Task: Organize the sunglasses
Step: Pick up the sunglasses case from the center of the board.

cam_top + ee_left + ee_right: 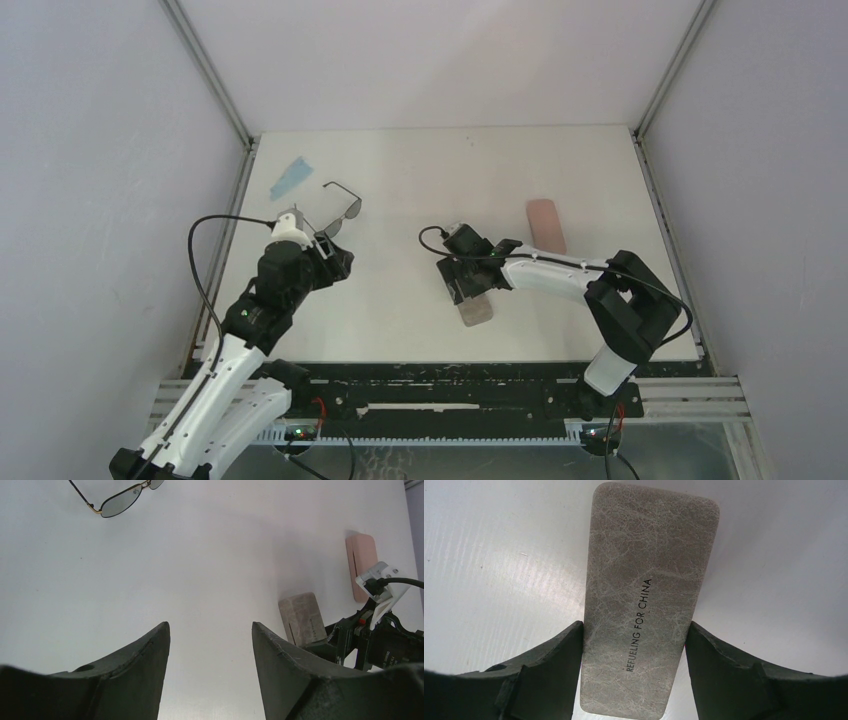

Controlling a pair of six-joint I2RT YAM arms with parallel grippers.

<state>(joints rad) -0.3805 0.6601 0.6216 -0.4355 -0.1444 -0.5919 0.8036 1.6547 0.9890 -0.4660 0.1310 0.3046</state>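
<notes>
- The right fingers are clamped on the grey-brown case, one against each long edge. The case lies flat on the counter, a little right of centre.
- The left fingers stand apart with nothing between them, hanging over bare counter on the left side.
- I can see only one pair of sunglasses. It lies open on the counter just beyond the left fingers, temples unfolded, touched by neither arm.
- A light blue cloth sits further back on the left, and a pink case lies apart on the right.
- To my eye the step in hand is securing the case so the glasses can go into it.
- Next, I'd guess the case has to be held steady or turned with its opening clear. The left arm would then reach forward, pinch the thin wire frame without bending it, and bring the pair across.
</notes>
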